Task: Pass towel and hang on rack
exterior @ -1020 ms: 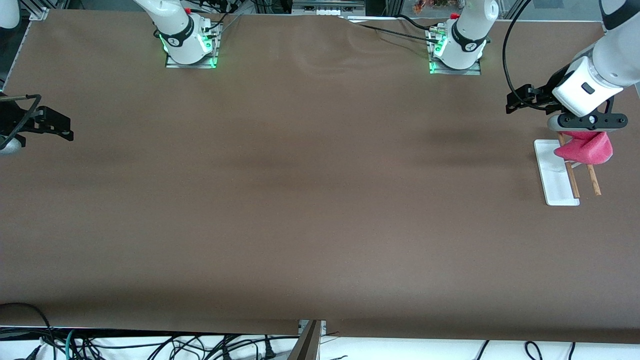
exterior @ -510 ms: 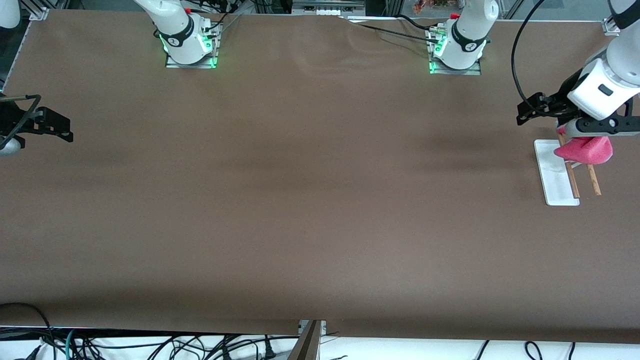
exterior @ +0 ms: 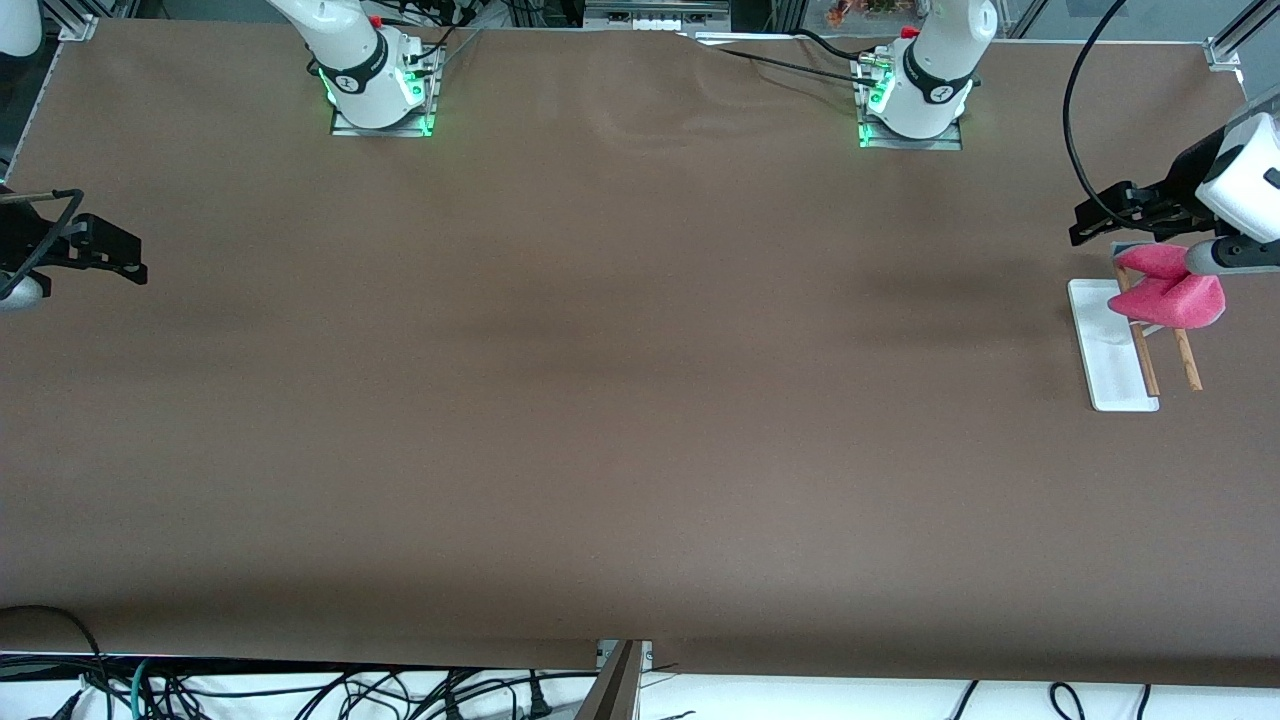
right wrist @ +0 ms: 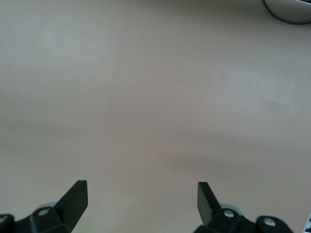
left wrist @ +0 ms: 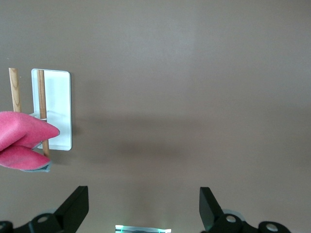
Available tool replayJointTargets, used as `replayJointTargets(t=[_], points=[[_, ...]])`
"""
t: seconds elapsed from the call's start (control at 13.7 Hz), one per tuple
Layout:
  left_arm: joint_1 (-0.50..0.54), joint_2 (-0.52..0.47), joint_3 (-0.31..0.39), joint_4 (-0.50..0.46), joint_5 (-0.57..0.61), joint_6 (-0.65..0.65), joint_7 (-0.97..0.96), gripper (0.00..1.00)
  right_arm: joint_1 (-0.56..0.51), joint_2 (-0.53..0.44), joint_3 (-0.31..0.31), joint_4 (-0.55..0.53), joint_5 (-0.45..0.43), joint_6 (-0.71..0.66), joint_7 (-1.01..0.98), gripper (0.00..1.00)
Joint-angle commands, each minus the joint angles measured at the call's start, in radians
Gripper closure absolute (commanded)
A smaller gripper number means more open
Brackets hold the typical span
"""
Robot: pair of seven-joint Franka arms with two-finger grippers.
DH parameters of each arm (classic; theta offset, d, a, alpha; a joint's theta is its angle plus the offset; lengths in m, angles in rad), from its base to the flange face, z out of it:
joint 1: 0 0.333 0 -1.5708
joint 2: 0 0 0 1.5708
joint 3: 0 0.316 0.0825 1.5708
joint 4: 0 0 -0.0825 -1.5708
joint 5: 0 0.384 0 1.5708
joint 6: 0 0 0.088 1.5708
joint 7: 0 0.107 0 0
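The pink-red towel [exterior: 1170, 295] is draped over the two wooden rods [exterior: 1188, 365] of the rack [exterior: 1110, 350], at the left arm's end of the table. In the left wrist view the towel [left wrist: 22, 141] hangs folded over a rod above the rack's white base [left wrist: 58, 97]. My left gripper [left wrist: 144, 196] is up in the air beside the rack, open and empty, apart from the towel; the front view shows it [exterior: 1228, 262] at the picture's edge. At the right arm's end of the table my right gripper [right wrist: 142, 193] waits over bare table, open and empty.
Both arm bases [exterior: 380, 85] [exterior: 915, 95] stand along the table's edge farthest from the front camera. A black cable [exterior: 1075, 120] loops from the left arm. Brown tabletop [exterior: 640, 400] spreads between the two grippers.
My left gripper has risen and drawn away from the towel toward the table's end. The towel stays on the rods. The right arm has not moved.
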Motion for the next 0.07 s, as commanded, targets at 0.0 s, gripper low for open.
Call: replayJointTargets(t=[0.0], points=[[-0.009,0.016,0.020,0.030,0.017,-0.018,0.002,0.00,0.001,-0.008,0.001,-0.004,0.001,0.007,0.011,0.00]])
